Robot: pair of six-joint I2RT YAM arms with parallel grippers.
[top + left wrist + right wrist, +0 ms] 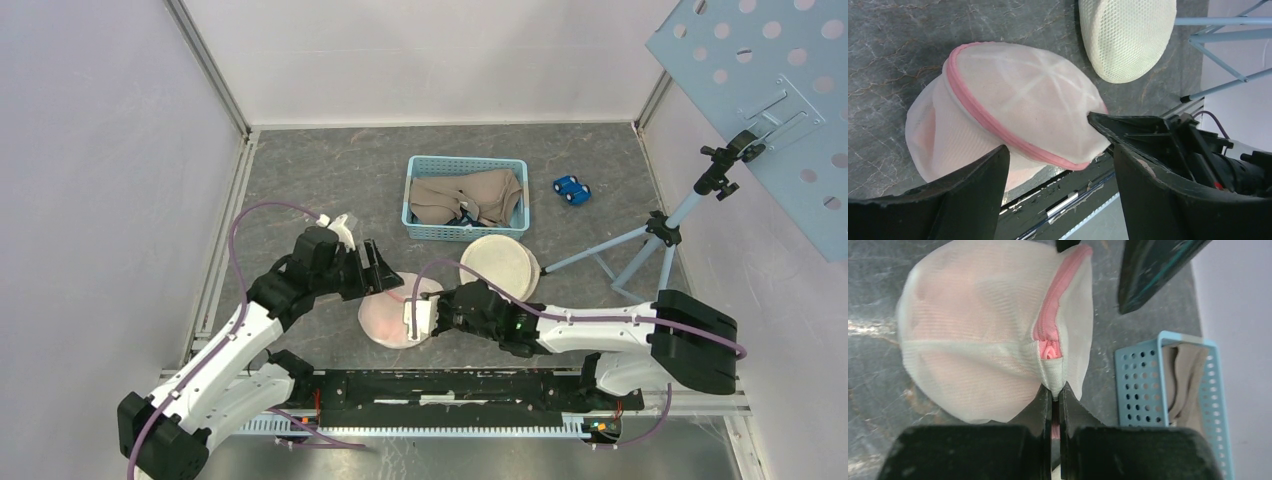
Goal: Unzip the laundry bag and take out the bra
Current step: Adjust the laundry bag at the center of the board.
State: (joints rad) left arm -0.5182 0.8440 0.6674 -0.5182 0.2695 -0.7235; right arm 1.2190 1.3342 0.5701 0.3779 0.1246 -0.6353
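Right pincer (1053, 390) is clamped on the laundry bag (973, 335); left pincer (1048, 132) is spread open. Grey marbled table (320, 170) is enclosed by white walls (430, 60).

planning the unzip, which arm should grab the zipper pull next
Left, likely: the left pincer is open at the bag, while the right pincer is shut on the tab below the pull.
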